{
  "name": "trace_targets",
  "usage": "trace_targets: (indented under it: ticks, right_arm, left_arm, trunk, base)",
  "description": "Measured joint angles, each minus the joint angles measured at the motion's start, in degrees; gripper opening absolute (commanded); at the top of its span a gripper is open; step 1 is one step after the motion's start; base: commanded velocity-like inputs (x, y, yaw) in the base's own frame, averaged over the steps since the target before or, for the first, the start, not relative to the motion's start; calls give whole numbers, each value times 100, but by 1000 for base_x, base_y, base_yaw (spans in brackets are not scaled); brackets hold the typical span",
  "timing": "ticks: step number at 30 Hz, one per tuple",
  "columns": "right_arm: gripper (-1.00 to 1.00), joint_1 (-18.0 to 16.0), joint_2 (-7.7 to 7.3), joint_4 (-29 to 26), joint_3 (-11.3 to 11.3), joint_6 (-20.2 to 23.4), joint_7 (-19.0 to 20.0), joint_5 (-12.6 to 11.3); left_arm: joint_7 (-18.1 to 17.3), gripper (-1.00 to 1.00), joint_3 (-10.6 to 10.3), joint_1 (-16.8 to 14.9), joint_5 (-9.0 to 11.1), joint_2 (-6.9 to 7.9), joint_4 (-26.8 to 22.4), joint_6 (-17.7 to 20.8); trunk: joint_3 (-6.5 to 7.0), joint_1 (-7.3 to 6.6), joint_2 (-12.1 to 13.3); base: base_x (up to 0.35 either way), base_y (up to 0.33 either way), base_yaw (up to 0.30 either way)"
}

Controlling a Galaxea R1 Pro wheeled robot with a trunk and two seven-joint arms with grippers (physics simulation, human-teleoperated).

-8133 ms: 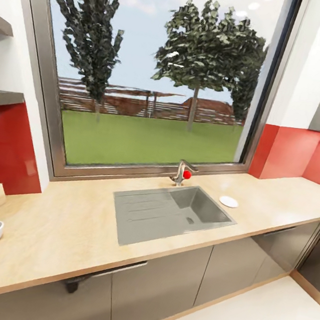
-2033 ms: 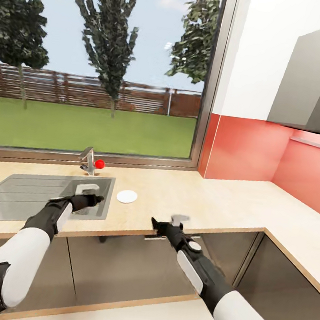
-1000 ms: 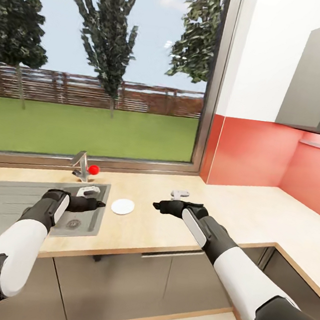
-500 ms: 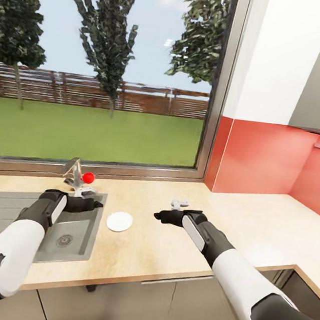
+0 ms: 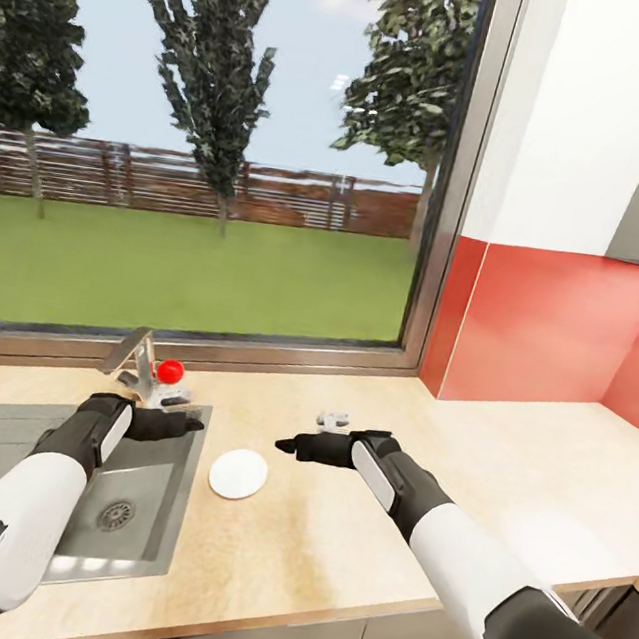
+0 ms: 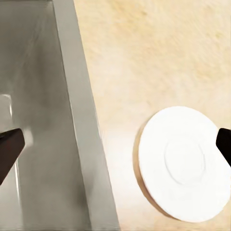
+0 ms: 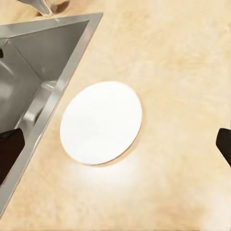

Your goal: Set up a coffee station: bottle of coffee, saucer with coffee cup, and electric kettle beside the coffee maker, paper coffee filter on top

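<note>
Flanking one saucer (image 5: 238, 473) beside one sink (image 5: 133, 512): two open grippers, left (image 5: 183, 425), right (image 5: 293, 447).

Head cam looks fwd and down from above both arms, facing the window (image 5: 211, 144), taking in the countertop (image 5: 332, 533) and sink (image 5: 135, 497). Left wrist cam sits close over the sink rim (image 6: 86, 144), looking down. Right wrist cam looks down from nearby. All three views share the saucer (image 5: 238, 473) (image 6: 185, 163) (image 7: 101, 122) beside the sink.

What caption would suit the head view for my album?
Both grippers, left gripper and right gripper, flank a white saucer lying on the countertop beside the sink.
</note>
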Motion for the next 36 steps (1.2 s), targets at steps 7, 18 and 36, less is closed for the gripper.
trace_targets:
  ticks: [7,18,36]
  right_arm:
    - [100,163,11,-7,3,13,-2,-1]
    - [100,304,120,1,8,26,118,0]
    - [100,723,193,0,32,95,715,20]
  left_arm:
    - [4,100,-4,132,2,-25,17,15]
    - [9,100,-347,179,15,-54,25,83]
    - [-229,100,-377,530,36,-54,34,82]
  trunk:
    - [0,0,0]
    - [0,-3,-1]
    - [0,0,-1]
  base:
    - [4,1,0]
    - [173,0,0]
    - [101,0,0]
